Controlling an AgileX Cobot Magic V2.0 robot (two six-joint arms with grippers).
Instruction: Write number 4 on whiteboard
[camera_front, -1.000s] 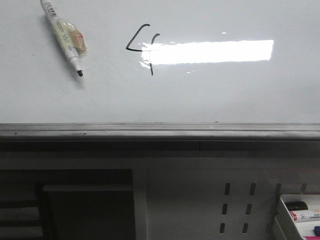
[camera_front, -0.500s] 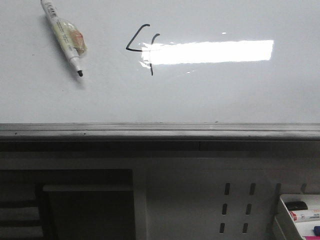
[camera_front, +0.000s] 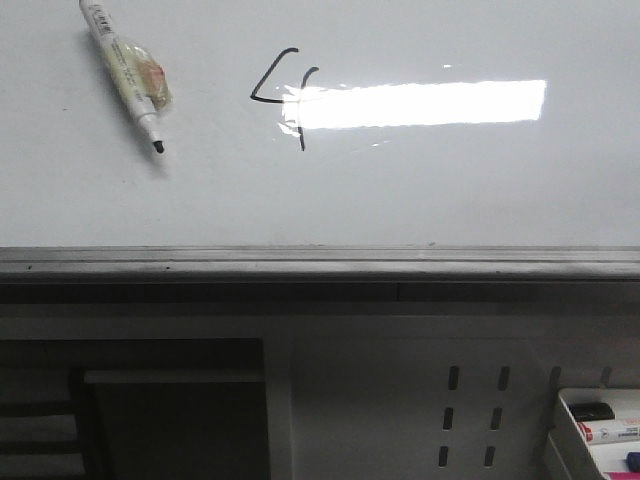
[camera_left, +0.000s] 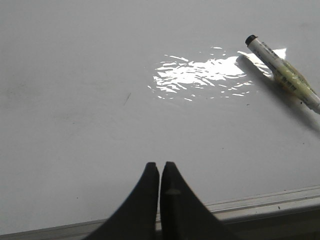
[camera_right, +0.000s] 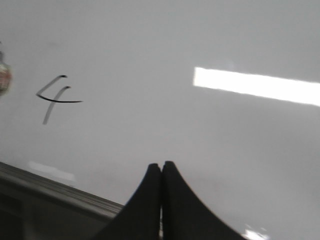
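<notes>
Black strokes of the number 4 (camera_front: 283, 97) sit unchanged on the whiteboard (camera_front: 420, 190); marker (camera_front: 126, 72) unmoved. We find left gripper (camera_left: 160, 167) and right gripper (camera_right: 161, 167) closed, empty.

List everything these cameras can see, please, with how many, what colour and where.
whiteboard: one, glossy white, fills the upper part of the front view, with a bright rectangular reflection.
4: one, thin black strokes, drawn on the whiteboard at the left end of the reflection.
marker: one, white barrel with a black tip, uncapped, lying on the whiteboard left of the 4.
ledge: one, grey metal, along the whiteboard's lower edge.
tray: one, white, lower right corner of the front view, holding more markers.
panel: one, pale, with dark slots, below the ledge.
left fingers: one pair, black, shut and empty, above the whiteboard.
right fingers: one pair, black, shut and empty, above the whiteboard.
</notes>
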